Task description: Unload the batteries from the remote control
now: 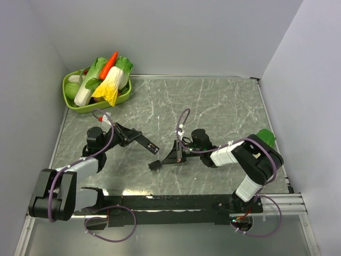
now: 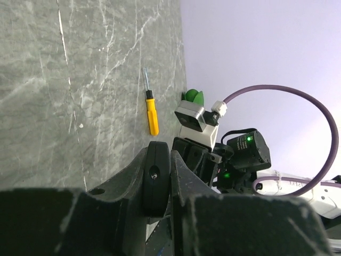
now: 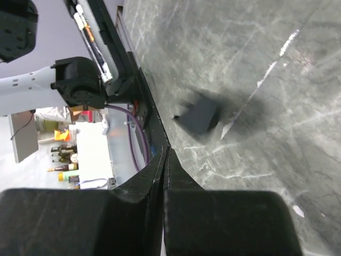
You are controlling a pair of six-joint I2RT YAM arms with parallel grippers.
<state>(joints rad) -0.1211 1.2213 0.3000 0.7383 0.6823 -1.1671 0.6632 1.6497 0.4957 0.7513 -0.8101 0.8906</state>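
The remote control (image 1: 150,144) is off the tabletop (image 1: 224,106), clamped by one end in the left gripper (image 1: 139,140) near the middle of the tabletop, its free end pointing toward the right gripper (image 3: 166,154). In the left wrist view it sits edge-on between narrowly parted jaws that press on its two flat faces.

It looks light and rigid, but smooth plastic is likely to twist or slide in the grip if pushed on at the free end. A hold across the flat faces near one end, as here, seems best, since it leaves the rest of the body reachable.

The right gripper is fully closed with nothing between its jaws. Just beside it a short black piece (image 1: 155,165) is falling toward the tabletop, and a yellow screwdriver (image 2: 152,113) lies farther toward the right edge.

A basket (image 1: 74,105) of vegetables fills the far left corner, well apart. The far half of the tabletop offers room, while the near edge is close behind both arms.
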